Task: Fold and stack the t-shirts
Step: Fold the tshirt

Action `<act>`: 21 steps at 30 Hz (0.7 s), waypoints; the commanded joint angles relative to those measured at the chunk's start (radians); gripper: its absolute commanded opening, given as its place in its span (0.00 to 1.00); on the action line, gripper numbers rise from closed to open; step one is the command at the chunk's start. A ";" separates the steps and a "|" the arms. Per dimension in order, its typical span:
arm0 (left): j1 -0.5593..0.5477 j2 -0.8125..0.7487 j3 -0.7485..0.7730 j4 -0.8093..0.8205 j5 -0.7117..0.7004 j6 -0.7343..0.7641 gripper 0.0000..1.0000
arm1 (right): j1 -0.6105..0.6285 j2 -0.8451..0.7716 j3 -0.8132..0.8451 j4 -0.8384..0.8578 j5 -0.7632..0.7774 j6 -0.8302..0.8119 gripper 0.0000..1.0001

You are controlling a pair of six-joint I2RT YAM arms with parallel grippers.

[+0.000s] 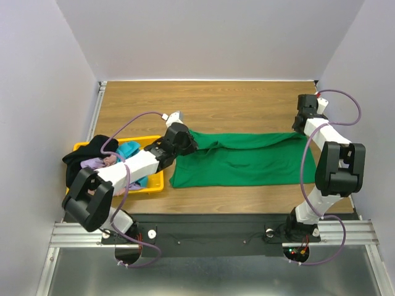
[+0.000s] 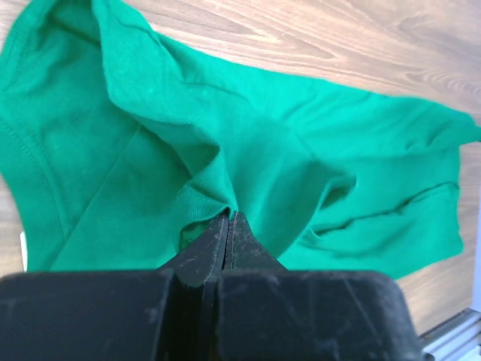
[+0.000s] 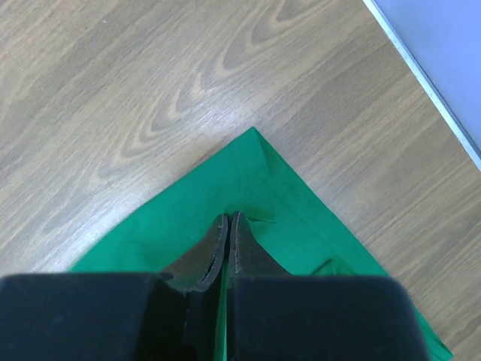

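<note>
Pale wood-grain tabletop (image 1: 216,102) under white walls, and out past the left arm's elbow sits a yellow plastic bin (image 1: 158,182) heaped with a black t-shirt (image 1: 91,152), a teal t-shirt (image 1: 130,148) and a lavender-pink t-shirt (image 1: 92,164). Left gripper (image 2: 229,219) is clamped tight on a bunched fold at one end of the bright green cloth t-shirt (image 1: 247,163), fabric spilling away from its fingertips across the wood. Over to the right, that shirt lies stretched long between the two tools, and the right gripper (image 3: 230,219) is pinched closed on its pointed corner, which pokes out just ahead of the fingertips.
</note>
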 commanded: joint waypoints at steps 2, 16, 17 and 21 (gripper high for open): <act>-0.009 -0.093 -0.043 -0.026 -0.026 -0.044 0.00 | 0.003 -0.072 0.000 0.014 0.017 -0.022 0.00; -0.037 -0.143 -0.167 -0.023 -0.009 -0.112 0.00 | 0.002 -0.083 -0.049 0.008 0.013 -0.023 0.00; -0.038 -0.140 -0.173 -0.025 -0.004 -0.112 0.00 | 0.002 -0.081 -0.054 0.006 0.016 -0.022 0.01; -0.043 -0.137 -0.218 -0.023 0.026 -0.115 0.00 | 0.002 -0.063 -0.085 0.006 0.048 0.001 0.04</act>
